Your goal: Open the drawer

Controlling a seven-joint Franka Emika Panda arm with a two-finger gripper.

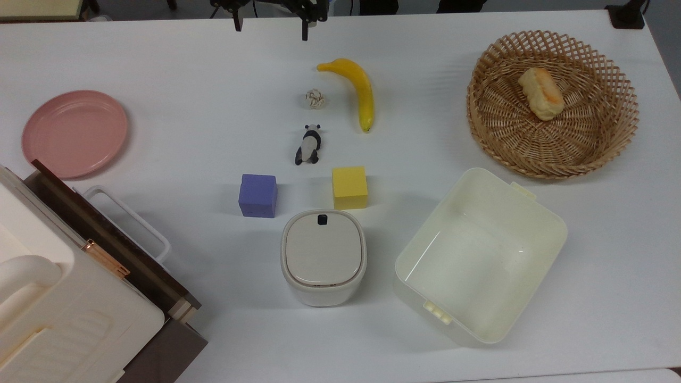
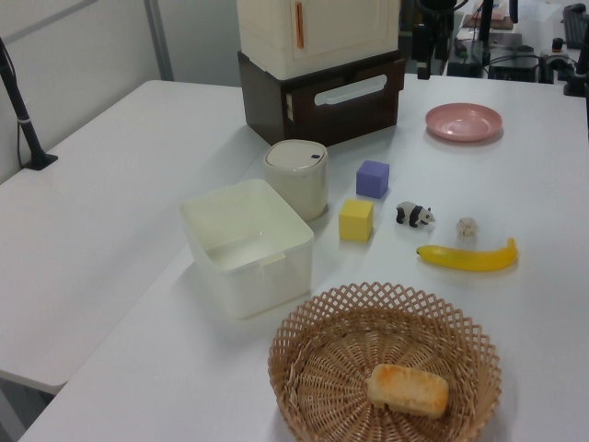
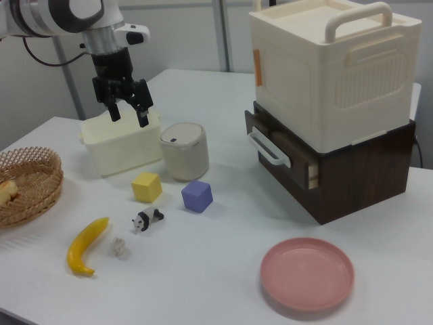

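While the gripper (image 3: 127, 108) hangs in the air with its two fingers apart and nothing between them, the drawer (image 3: 281, 150) sits well away from it. In the right view the gripper is at the upper left, above the table (image 3: 223, 271), and the drawer is far over on the right view's right. The drawer has a dark brown front and a white loop handle (image 3: 268, 149). It sticks out only a tiny bit from its dark brown box (image 3: 358, 172). A big cream case (image 3: 331, 68) with a handle on top sits on that box.

In the top view the fingertips (image 1: 305, 32) poke in at the top edge, and the rest of the arm is cut off. The drawer (image 1: 114, 244) is at the bottom left there, partly hidden under the cream case. You cannot see inside the drawer. In the left view the drawer (image 2: 345, 92) is at the far end of the table.
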